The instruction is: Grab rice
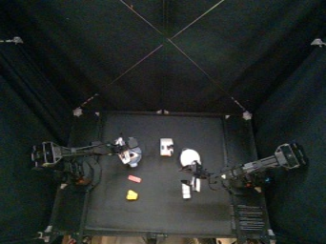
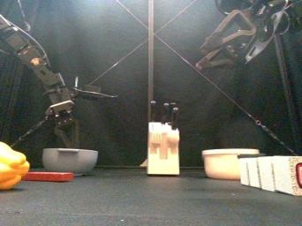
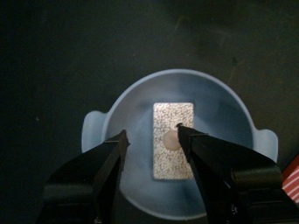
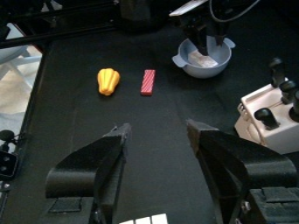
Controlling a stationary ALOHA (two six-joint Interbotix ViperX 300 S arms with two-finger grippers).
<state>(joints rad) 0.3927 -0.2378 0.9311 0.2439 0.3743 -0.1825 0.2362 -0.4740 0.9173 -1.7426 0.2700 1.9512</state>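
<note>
The rice [image 3: 173, 157], a small white and pale speckled packet, lies flat in a blue-grey bowl [image 3: 117, 105]. My left gripper [image 3: 152, 136] hangs just above it, open, with one jaw over the packet and the other beside it. In the top view the left gripper [image 1: 125, 149] is over the bowl at the table's left. In the front view the bowl [image 2: 69, 161] hides the rice. My right gripper [image 4: 158, 166] is open and empty, held high over the right half of the table. From there the bowl [image 4: 205, 59] shows far off with the left arm above it.
A white block with black handles [image 2: 163, 148] stands mid-table. A white round bowl [image 2: 230, 163] and white boxes [image 2: 271, 172] stand at the right. A yellow pepper [image 4: 107, 80] and a red bar [image 4: 149, 81] lie at the front left.
</note>
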